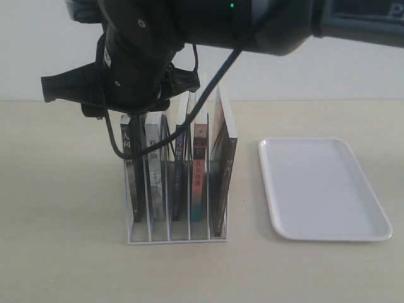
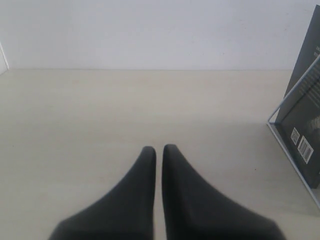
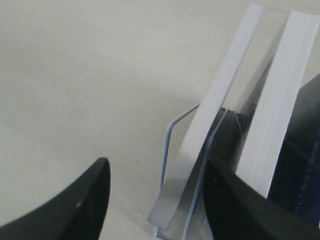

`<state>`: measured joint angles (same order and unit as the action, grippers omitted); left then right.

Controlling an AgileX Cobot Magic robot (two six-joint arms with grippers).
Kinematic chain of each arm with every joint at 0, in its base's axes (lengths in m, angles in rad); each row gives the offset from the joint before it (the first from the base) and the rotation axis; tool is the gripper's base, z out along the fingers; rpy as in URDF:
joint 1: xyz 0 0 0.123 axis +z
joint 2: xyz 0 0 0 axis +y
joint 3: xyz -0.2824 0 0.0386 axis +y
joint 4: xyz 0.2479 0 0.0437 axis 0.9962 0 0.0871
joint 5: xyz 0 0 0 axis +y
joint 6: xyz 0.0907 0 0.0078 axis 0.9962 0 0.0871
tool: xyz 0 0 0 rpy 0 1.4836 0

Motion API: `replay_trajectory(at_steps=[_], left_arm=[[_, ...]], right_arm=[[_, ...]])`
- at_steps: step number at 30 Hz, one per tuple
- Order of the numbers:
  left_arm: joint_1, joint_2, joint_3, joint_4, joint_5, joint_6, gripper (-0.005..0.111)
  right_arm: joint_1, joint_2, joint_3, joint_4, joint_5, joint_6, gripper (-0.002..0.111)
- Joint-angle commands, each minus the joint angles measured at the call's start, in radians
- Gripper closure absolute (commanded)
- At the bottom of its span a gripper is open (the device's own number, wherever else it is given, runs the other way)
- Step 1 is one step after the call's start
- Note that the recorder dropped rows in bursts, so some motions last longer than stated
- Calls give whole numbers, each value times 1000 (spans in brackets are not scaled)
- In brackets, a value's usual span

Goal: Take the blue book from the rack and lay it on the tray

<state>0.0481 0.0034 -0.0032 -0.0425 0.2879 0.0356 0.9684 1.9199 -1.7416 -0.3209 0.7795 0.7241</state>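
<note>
Exterior: the blue book stands in the middle slot of the rack, with the tray to its right on the table.

Left wrist: the left pincer is clenched and empty.

Right wrist: the right pincer is released over a thin book. I cannot tell which book this is. Closing here could pinch a rack wire or a neighbouring book.

We are seeing the blue book standing upright in the middle slot of the white wire rack, the white tray lying flat nearby.
</note>
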Motion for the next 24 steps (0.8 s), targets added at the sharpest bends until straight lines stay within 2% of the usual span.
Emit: replay_trajectory(at_steps=[1,9,13,19,24], left_arm=[[0,-3,3,1,-4,-2,103],[0,-3,3,1,-4,-2,103],[0,-3,3,1,-4,-2,103],[0,-3,3,1,-4,-2,103],[0,-3,3,1,-4,-2,103]], right_arm=[[-17,16,-3,-11,1,26,54],[-21,48,-3,-6,2,35,56],[-21,48,-3,-6,2,35,74],[-21,48,-3,-32,2,23,106],[-21,44,-16,-52,17,28,108]])
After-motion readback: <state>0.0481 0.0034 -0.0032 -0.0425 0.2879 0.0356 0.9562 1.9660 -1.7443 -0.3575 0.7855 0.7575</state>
